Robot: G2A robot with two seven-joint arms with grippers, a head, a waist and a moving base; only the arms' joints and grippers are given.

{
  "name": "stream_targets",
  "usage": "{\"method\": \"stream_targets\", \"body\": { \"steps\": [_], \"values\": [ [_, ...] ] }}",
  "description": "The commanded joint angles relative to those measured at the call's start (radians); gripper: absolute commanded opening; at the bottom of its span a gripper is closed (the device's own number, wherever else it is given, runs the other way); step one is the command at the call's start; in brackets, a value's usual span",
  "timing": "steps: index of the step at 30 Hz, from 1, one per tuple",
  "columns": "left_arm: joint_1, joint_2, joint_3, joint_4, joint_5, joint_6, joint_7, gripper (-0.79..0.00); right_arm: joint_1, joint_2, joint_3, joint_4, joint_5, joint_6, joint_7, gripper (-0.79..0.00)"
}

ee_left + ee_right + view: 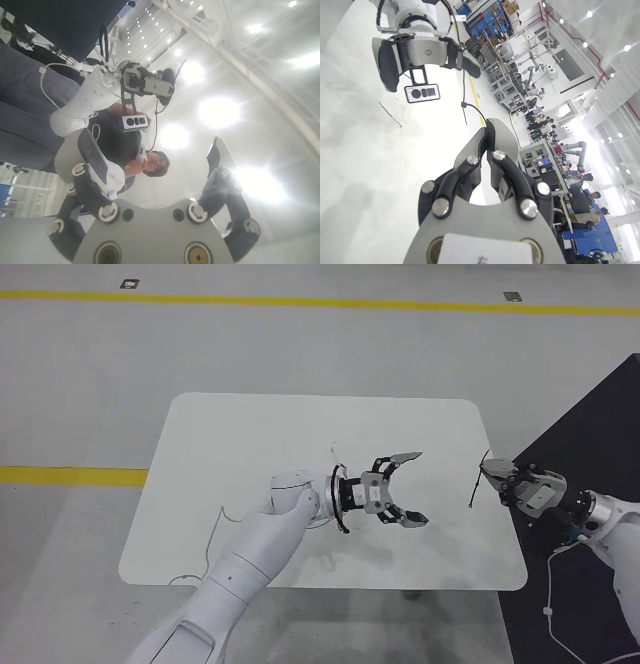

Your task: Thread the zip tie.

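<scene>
**A:** Top view first. Where's the zip tie (474, 494)?
**B:** We see it over the R part of the table (250, 464), pinched in the R gripper (490, 471). Its long axis runs far-to-near, and the near end slants a bit toward the L gripper (420, 486).
**A:** Fingers?
**B:** The R ones are pressed together on the tie. The L ones are spread wide w/ nothing btw them, well apart from the tie.
**A:** Surface?
**B:** White table w/ rounded corners on a grey floor (100, 384). A yellow line (300, 302) crosses the far side.
**A:** L wrist view?
**B:** The L gripper (151, 150) has its fingers wide and holds nothing. Beyond it we see the R gripper (172, 83) side-on. One end of the zip tie (156, 113) sticks out one side of it, and the longer part w/ the small head comes out the other. Bright ceiling lights (217, 112) are behind.
**A:** R wrist view?
**B:** The R gripper (488, 125) has its tips clamped on the strap. The zip tie (463, 104) curves from the tips to its head, and a straight stretch runs past the head. We can't tell if it's threaded. The L gripper (433, 81) is farther off, fingers wide, above the white table (357, 150). A thin dark strand (390, 113) lies on the table; we can't tell what it is. Racks (505, 75) and workbenches line the room.
</scene>
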Motion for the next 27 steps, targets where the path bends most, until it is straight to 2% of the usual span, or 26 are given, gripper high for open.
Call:
{"method": "stream_targets", "body": {
  "steps": [1, 4, 13, 14, 16, 19, 21, 24, 27],
  "values": [
    [0.010, -0.006, -0.005, -0.011, -0.075, 0.043, 0.022, 0.000, -0.003, 0.000, 0.003, -0.001, -0.001, 0.010, 0.003, -0.785],
    [0.014, -0.009, -0.030, -0.003, -0.172, 0.097, 0.020, 0.000, -0.009, 0.001, 0.004, -0.003, -0.003, 0.006, -0.002, -0.785],
    [0.014, -0.009, -0.030, -0.003, -0.172, 0.097, 0.020, 0.000, -0.009, 0.001, 0.004, -0.003, -0.003, 0.006, -0.002, -0.785],
    [0.017, -0.009, -0.034, -0.020, -0.164, 0.070, 0.026, 0.000, -0.009, 0.001, 0.004, -0.003, -0.003, 0.006, -0.002, -0.785],
    [0.013, 0.001, -0.034, -0.103, 0.000, -0.128, 0.034, 0.000, -0.009, 0.001, 0.004, -0.003, -0.003, 0.006, -0.002, -0.785],
    [0.016, 0.030, -0.032, -0.141, 0.331, -0.431, -0.008, 0.000, -0.009, 0.001, 0.004, -0.003, -0.003, 0.006, -0.002, -0.785],
    [0.022, 0.050, -0.031, -0.171, 0.511, -0.637, -0.122, 0.000, -0.009, 0.001, 0.004, -0.003, -0.003, 0.006, -0.002, -0.785],
    [0.047, 0.071, -0.071, -0.168, 0.665, -0.853, -0.109, 0.000, -0.009, 0.001, 0.004, -0.003, -0.003, 0.006, -0.002, -0.785],
    [0.078, 0.081, -0.084, -0.201, 0.775, -0.984, -0.044, 0.000, -0.009, 0.001, 0.004, -0.003, -0.003, 0.006, -0.002, -0.785]
  ]
}}
